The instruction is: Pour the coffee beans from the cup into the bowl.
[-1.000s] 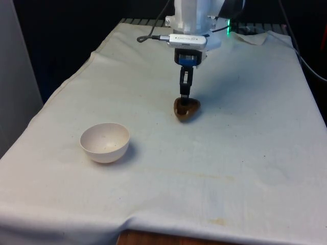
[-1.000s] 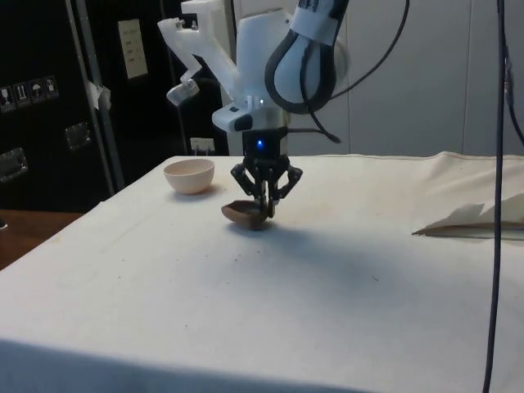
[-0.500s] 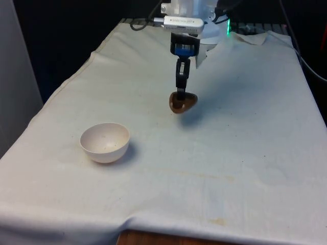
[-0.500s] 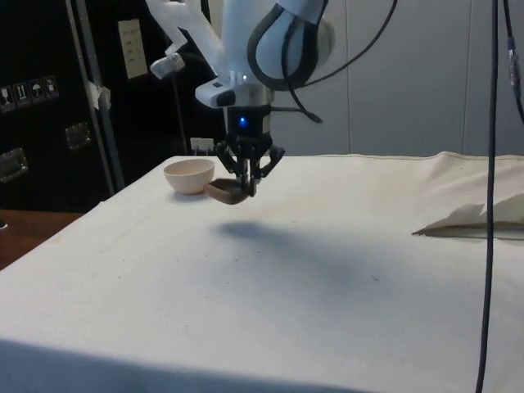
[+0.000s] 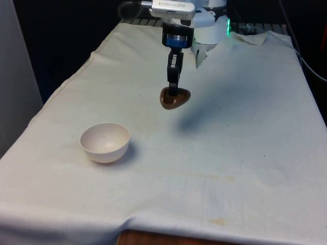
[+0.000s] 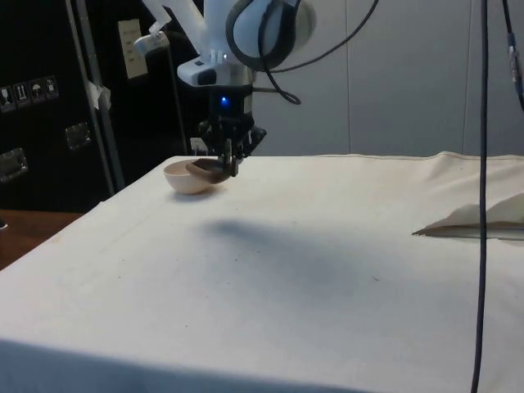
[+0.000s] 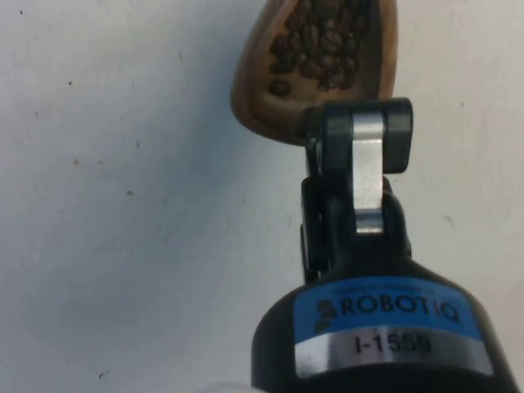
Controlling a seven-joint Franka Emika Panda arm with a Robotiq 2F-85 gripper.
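Cup [image 5: 174, 98] lifted higher, hand [image 5: 173, 92] clamped on its rim, bowl [image 5: 104, 142] apart.

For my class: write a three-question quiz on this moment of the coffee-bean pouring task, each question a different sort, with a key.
1. True or false: the cup rests on the cloth.
2. Multiple choice: the gripper is A) open above the bowl, B) shut on the cup's rim, C) shut on the bowl.
3. Short answer: where are the coffee beans?

Key
1. False; the cup hangs in the air, its shadow apart from it on the cloth.
2. B.
3. In the cup; no beans show in the bowl.
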